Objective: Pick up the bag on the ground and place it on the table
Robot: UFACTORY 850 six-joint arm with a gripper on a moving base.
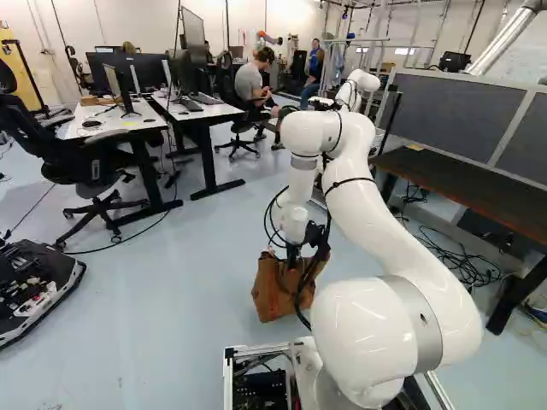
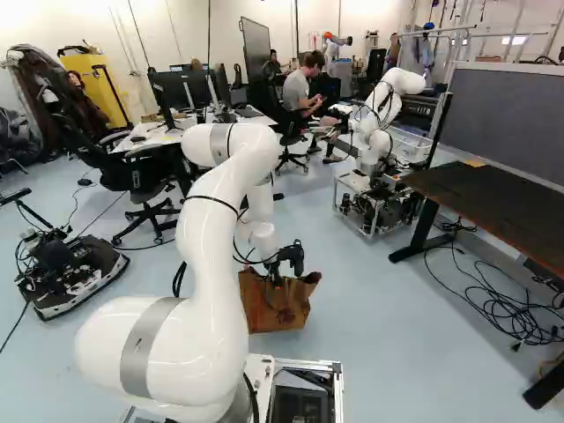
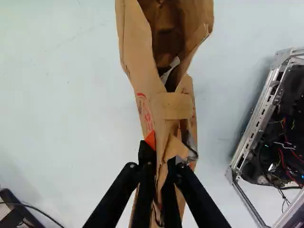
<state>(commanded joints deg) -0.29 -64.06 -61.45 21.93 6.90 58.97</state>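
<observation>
Two black jaws stand nearly together in the wrist view, pinching a crumpled upper part of the brown paper bag (image 2: 273,304) between them. Roughly upright, the bag is low at the pale blue-grey floor (image 2: 352,300), just ahead of the base; whether its underside touches, I cannot tell. Its open top gapes ahead of the jaws. Well apart from it, at the right of both base views, a dark brown-topped desk (image 2: 493,198) with black legs stands beside a grey partition (image 2: 511,115). Beyond the bag is another robot (image 2: 397,84), white-armed.
</observation>
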